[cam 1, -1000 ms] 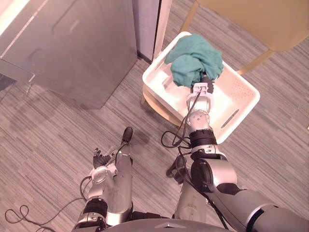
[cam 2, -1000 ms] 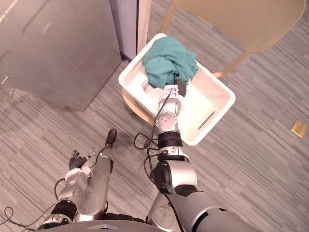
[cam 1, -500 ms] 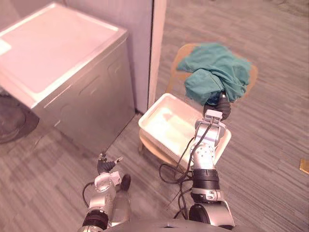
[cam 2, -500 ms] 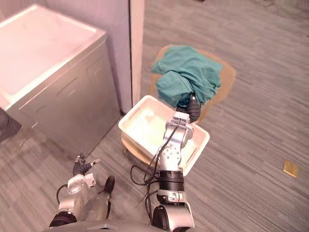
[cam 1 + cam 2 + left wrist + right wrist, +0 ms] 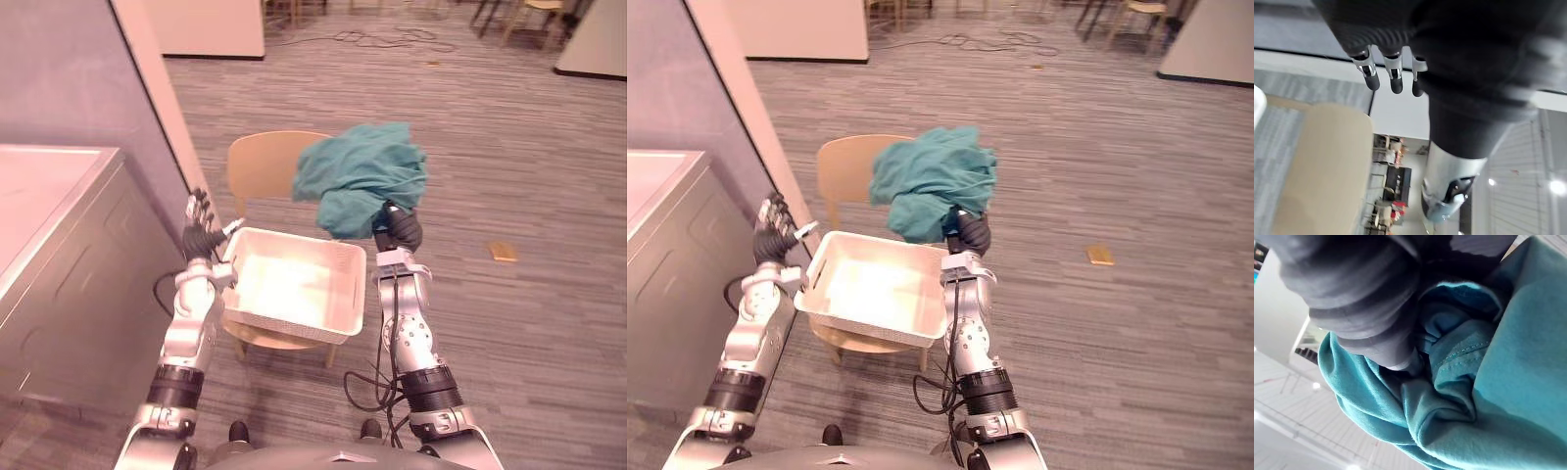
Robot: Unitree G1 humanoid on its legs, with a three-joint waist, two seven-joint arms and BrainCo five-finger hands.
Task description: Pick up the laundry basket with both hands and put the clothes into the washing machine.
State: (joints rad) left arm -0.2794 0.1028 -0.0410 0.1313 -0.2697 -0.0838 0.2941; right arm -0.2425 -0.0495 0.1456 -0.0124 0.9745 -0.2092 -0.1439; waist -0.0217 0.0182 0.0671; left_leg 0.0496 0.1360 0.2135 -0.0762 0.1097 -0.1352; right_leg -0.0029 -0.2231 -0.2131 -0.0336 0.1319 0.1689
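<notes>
A white laundry basket rests on a wooden chair, and its inside shows bare white. Above the basket's right end my right hand is raised and shut on a bunched teal cloth, which hangs clear of the basket. The right wrist view shows the teal cloth gathered tightly against my right hand. My left hand stands upright beside the basket's left rim, fingers straight, holding nothing. In its wrist view the fingers point past the chair's back.
The grey washing machine stands at the left, its closed top facing up, with a wall edge behind it. A small tan object lies on the floor at the right. Open striped floor spreads right and beyond the chair.
The camera has tilted up. My right hand has lifted the teal cloth out of the basket and above it. My left hand has risen from low down to the basket's left rim.
</notes>
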